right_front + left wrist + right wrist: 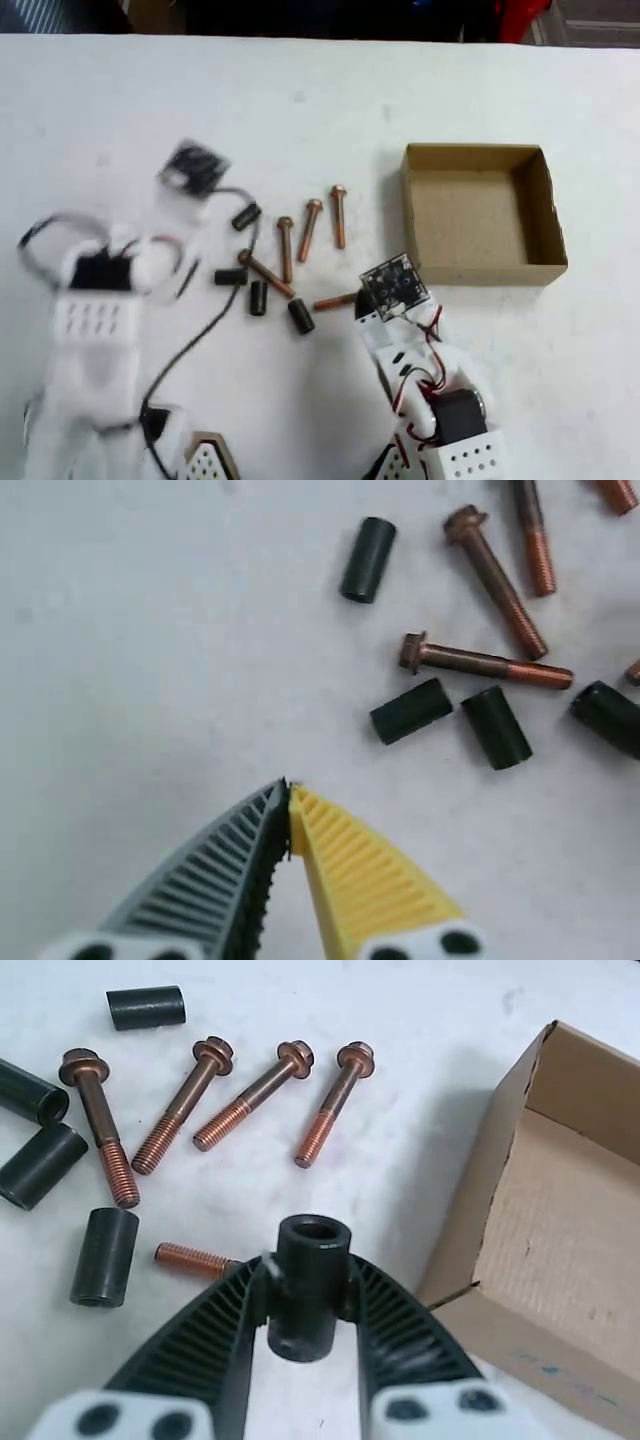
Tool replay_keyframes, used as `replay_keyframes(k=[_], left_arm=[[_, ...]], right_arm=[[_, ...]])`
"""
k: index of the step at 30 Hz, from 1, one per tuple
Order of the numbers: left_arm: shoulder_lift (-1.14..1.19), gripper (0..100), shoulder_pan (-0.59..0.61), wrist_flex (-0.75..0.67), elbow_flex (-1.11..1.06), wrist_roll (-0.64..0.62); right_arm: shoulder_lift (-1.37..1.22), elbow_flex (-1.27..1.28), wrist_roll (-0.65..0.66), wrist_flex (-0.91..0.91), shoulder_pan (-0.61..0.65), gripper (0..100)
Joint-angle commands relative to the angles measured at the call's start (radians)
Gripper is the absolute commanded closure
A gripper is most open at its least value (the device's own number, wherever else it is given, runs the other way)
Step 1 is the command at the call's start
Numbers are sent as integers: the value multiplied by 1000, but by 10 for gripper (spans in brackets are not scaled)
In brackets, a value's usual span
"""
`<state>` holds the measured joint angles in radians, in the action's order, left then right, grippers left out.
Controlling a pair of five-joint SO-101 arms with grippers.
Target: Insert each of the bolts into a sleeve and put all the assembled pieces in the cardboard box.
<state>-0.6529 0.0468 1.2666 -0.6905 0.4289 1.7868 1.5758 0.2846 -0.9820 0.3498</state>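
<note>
Bolts [310, 228] are all unassembled so far. At the left, the left gripper [288, 790] is pinched together on nothing. In the middle lie five copper-coloured bolts and four loose black sleeves [258, 297]. Just right of them, the right gripper [308, 1262] grips a fifth sleeve [308, 1300] upright. Far right, the cardboard box [485, 272] holds nothing, so I'd say every insertion remains.

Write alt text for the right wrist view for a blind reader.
The right end effector grips a black cylindrical sleeve, bore facing the camera. Beyond it, copper-coloured bolts and loose black sleeves lie on a white table beside an open cardboard box.
</note>
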Motion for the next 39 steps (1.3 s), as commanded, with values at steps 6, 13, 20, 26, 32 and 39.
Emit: replay_keyframes(k=[6, 13, 20, 26, 32, 39], left_arm=[[444, 906, -160, 23, 345, -288], [590, 825, -278, -17, 451, -474], [708, 942, -326, -129, 468, -476], [748, 910, -323, -106, 514, -477], [748, 834, -302, -63, 568, -580], [763, 832, -245, -91, 568, -655]], right_arm=[[15, -12, -9, 2, -2, 981], [15, -11, -11, 53, -94, 981], [15, -11, -8, 53, -101, 981], [15, -14, -9, 53, -136, 981], [15, -14, -9, 53, -143, 981], [15, -14, -8, 50, -145, 981]])
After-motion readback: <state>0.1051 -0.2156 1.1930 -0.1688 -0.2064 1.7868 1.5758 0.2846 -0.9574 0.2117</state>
